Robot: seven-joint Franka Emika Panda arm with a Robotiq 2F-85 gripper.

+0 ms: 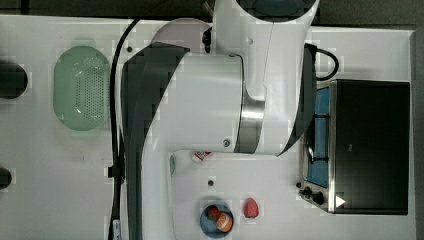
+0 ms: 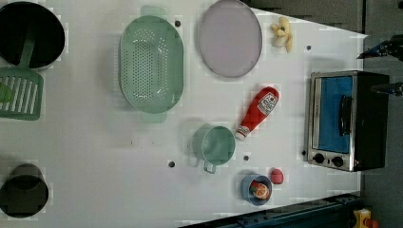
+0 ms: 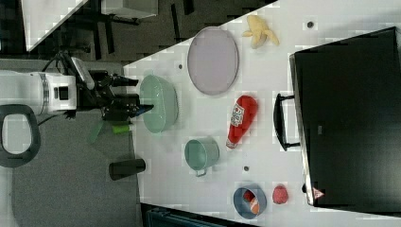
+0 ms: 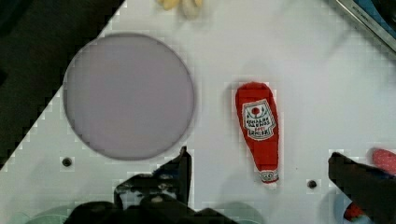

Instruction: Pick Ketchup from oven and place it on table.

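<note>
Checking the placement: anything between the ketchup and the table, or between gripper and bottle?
Nothing visible. The ketchup bottle already lies on its side on the table, outside the oven. The open gripper is above it, holding nothing.

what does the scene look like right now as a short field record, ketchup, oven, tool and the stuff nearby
ketchup: Ketchup lying flat on the table, outside the oven
oven: oven at the left view's right, door closed
tool: tool open, empty, above the table, apart from the bottle
nearest neighbour: green cup beside the bottle's cap end
plate: grey plate beyond the bottle's base end
other items: green colander, banana, blue bowl, red strawberry-like piece
task state: bottle already on the table
</note>
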